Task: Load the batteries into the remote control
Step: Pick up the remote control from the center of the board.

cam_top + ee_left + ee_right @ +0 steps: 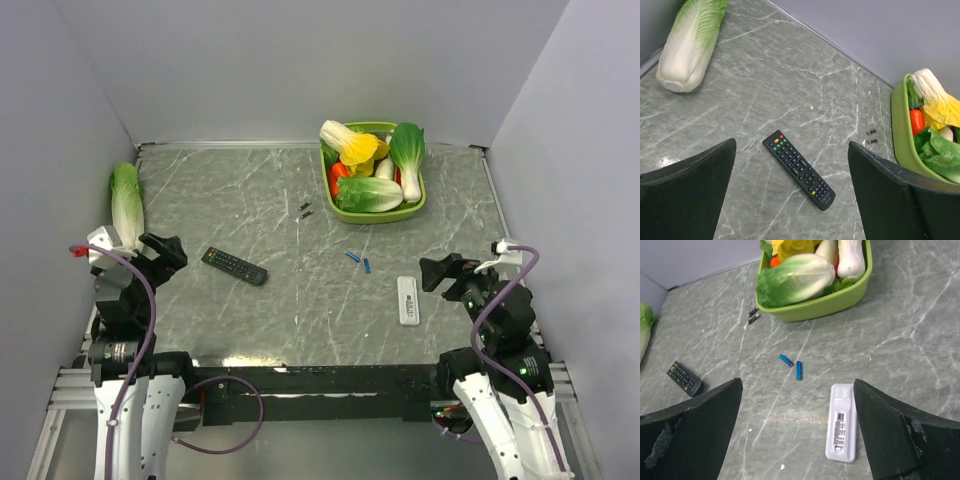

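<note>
Progress: nothing loaded yet | batteries [798, 370] loose on the table, just nearward of green tub [385, 216] | remote control [234, 266] buttons-up, well left-nearward of tub | my left gripper [168, 250] and right gripper [440, 270] both spread wide, empty

Dark grey, white-veined table [250, 320], evenly lit. Plain pale grey walls enclose it: back wall [300, 60] along its far edge, left wall [40, 150] and right wall [585, 150] at its sides. Metal rails [65, 387] lie at its near-left corner.
</note>
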You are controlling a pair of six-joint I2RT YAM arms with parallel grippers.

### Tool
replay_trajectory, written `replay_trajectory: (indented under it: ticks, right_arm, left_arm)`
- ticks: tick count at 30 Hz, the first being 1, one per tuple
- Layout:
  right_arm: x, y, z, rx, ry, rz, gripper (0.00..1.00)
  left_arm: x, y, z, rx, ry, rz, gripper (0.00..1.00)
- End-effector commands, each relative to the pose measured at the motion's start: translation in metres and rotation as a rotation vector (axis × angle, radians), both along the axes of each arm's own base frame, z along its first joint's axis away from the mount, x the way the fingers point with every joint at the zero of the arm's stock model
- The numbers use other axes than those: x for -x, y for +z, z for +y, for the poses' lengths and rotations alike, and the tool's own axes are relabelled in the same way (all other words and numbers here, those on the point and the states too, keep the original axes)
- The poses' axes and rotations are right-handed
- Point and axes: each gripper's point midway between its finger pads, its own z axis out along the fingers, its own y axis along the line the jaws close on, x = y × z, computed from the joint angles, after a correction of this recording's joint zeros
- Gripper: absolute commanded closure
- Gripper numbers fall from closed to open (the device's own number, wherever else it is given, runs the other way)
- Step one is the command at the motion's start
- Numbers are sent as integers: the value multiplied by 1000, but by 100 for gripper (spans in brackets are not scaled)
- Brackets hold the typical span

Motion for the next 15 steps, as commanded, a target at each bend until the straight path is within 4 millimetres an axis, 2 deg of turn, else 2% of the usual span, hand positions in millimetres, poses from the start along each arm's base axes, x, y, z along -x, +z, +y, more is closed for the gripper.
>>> replay_trajectory:
  ticks: [1,4,6,8,10,11,13,14,15]
  right_arm:
    - [-9,0,15,-7,75,-3,0]
    - [-12,-5,31,0,164,43,0]
    - [-18,-6,49,-1,264,54,0]
    - [-21,-14,67,-18,363,94,0]
    - [-26,-13,77,-37,414,93,0]
    - [-30,-21,84,-50,444,138,0]
    - [-37,-21,92,-53,477,152,0]
    - [-42,-32,96,-48,495,195,0]
    - [-45,-34,101,-47,516,205,0]
  left_arm:
    - [1,-1,8,38,67,-4,3]
    - [0,-3,9,40,71,5,3]
    - [-1,-5,8,43,68,12,3]
    - [-2,-6,8,47,70,13,3]
    - [-2,-8,10,54,81,22,3]
    - [-2,-9,12,61,97,24,3]
    - [-3,-12,13,66,106,31,3]
    - [-3,-14,13,74,110,35,3]
    - [-4,-15,13,75,107,41,3]
